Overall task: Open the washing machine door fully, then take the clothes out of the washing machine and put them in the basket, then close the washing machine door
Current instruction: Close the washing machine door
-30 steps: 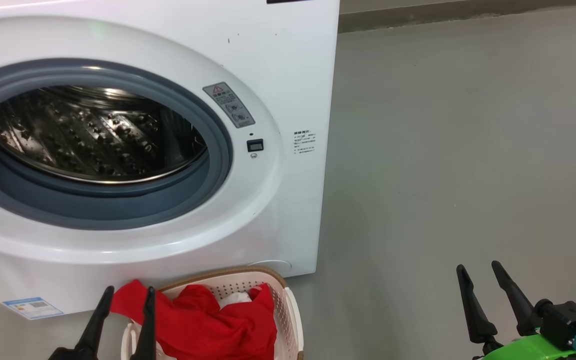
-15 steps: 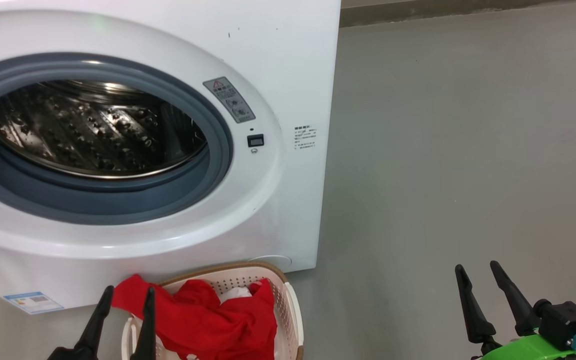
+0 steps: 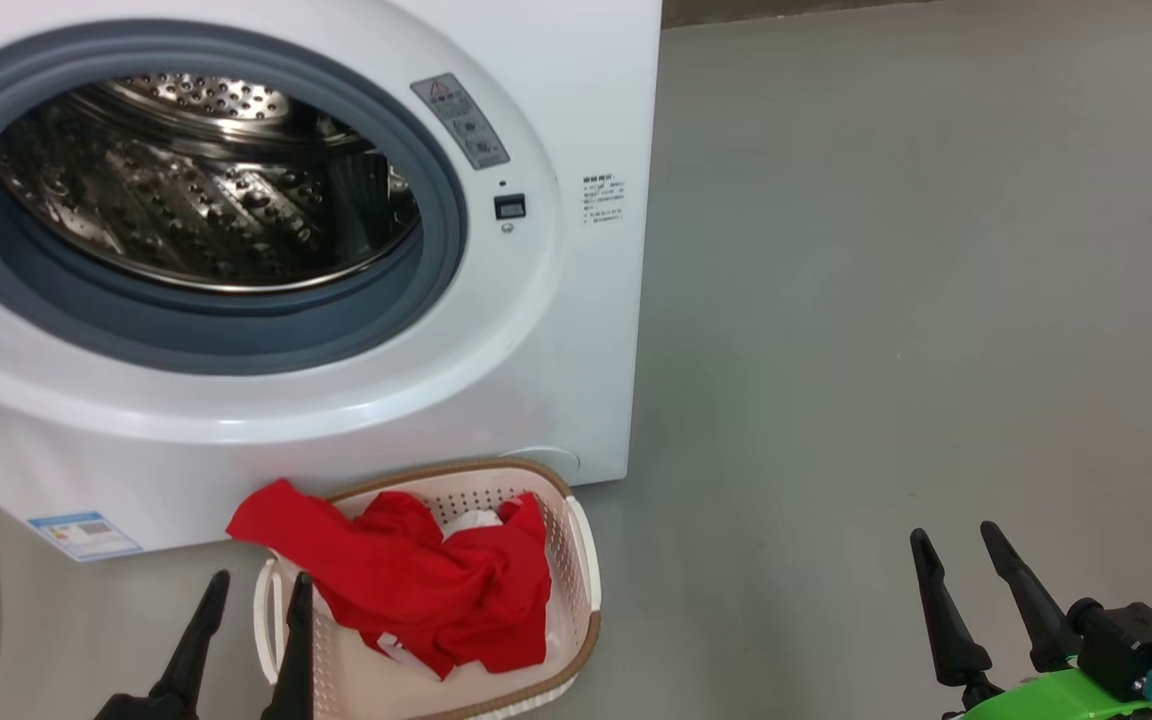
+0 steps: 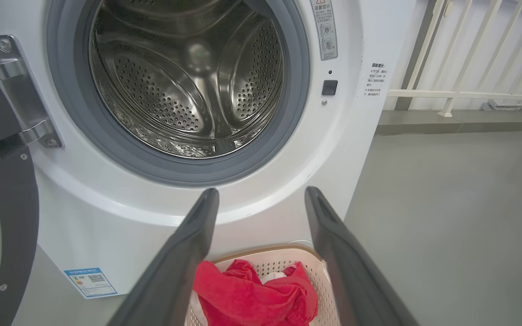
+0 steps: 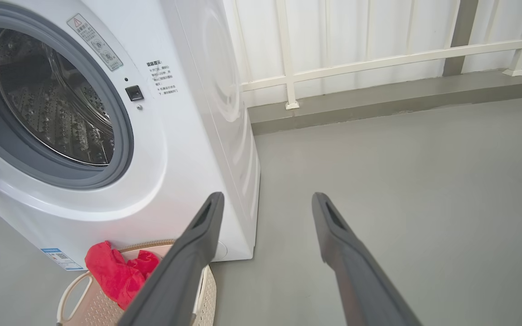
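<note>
Clothes [image 3: 416, 590] lie heaped in the basket [image 3: 566, 600], red with a bit of white showing, one red flap hanging over the rim on the machine side. Left claw [image 3: 261, 578] is held well above and short of the basket, fingers apart, nothing in them. Right claw [image 3: 955, 532] is well off to the right over bare floor [image 3: 886, 300], fingers also apart and empty.

Basket sits on the floor, right at the foot of the washing machine [image 3: 556, 330], below the opening.

Washing machine door [image 4: 14, 194] stands swung wide on its hinge [image 4: 30, 136] at my left, black rim and glass edge just in view.

Farther in: grey rubber ring [image 3: 236, 345], then the drum [image 4: 188, 90]. I see only bare perforated steel, so I judge unloading done and closing the door as what remains.

Risks from here:
- Door sweep passes near the basket and that loose flap; cloth could snag or the basket get shoved.
- Glossy rim gives little purchase; a claw could skid onto the bulging glass.
- A soft push may leave the latch uncaught, door resting ajar.
- Left arm starts well above the basket's height; lowering carelessly could hook the fabric.
</note>
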`<state>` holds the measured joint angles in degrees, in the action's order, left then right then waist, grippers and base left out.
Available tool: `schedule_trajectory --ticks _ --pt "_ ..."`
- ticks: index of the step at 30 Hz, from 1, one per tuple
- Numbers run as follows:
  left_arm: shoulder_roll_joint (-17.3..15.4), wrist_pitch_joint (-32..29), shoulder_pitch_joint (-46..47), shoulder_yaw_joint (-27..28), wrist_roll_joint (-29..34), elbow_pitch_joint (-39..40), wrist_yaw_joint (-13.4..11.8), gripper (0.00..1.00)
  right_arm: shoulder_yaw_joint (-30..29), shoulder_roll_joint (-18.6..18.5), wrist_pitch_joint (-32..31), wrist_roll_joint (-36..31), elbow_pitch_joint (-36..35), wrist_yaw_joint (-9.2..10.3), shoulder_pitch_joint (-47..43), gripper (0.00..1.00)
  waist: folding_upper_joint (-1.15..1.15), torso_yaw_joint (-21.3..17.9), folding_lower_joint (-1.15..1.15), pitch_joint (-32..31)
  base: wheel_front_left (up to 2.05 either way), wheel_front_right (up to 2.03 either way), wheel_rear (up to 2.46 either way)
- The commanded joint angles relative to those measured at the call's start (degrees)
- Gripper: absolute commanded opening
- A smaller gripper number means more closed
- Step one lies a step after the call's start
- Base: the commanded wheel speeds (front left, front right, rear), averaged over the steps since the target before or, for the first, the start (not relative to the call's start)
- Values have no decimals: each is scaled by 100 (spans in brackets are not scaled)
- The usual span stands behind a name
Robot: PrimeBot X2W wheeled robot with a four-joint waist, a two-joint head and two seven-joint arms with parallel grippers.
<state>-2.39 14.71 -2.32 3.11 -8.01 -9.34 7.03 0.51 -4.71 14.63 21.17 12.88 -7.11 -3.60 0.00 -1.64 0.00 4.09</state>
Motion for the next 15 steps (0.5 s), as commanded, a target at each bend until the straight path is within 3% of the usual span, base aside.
schedule_trajectory --ticks 1,15 --pt "-49 29 218 145 -40 170 -5 100 82 -39 37 13 -154 -37 82 100 0 5 0 7 -93 93 0" --pt "-49 29 261 112 -48 197 5 100 55 -22 37 1 -170 -37 95 100 0 31 0 50 -20 20 0"
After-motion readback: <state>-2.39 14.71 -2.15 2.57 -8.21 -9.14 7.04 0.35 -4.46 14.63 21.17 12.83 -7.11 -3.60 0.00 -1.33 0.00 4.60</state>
